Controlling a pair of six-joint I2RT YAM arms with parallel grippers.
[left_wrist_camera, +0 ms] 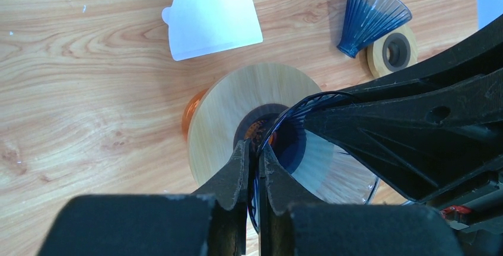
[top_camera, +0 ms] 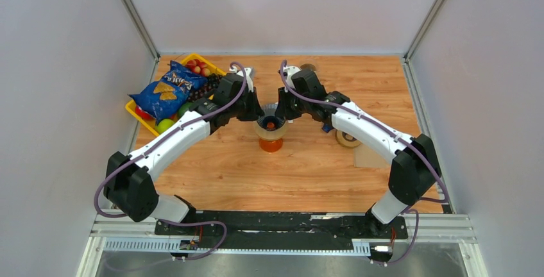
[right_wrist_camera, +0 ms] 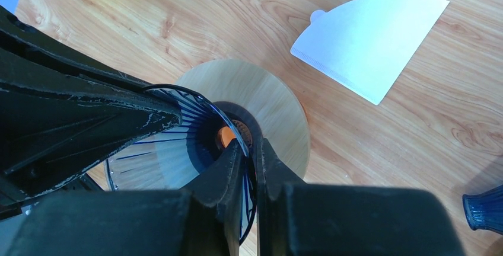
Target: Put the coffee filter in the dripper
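Pinching the dripper [left_wrist_camera: 296, 143] from both sides
Left gripper [left_wrist_camera: 255, 149] and right gripper [right_wrist_camera: 249, 146] each nip its rim above the disc [left_wrist_camera: 225, 125]; filter [left_wrist_camera: 210, 13] lies flat nearby.

The coffee filter [left_wrist_camera: 210, 13] [right_wrist_camera: 371, 42], a white paper fan with a small tab on its curved edge, is lying flat on the worktop [left_wrist_camera: 71, 90], near the dripper but not touching it. The dripper [left_wrist_camera: 308, 155] [right_wrist_camera: 178, 149], a clear blue ribbed cone, is sitting mouth-up over the hole of a round wooden disc [left_wrist_camera: 237, 102]. The left pincer [left_wrist_camera: 254, 149] and the right pincer [right_wrist_camera: 248, 146] are pinching its thin rim from opposite sides.
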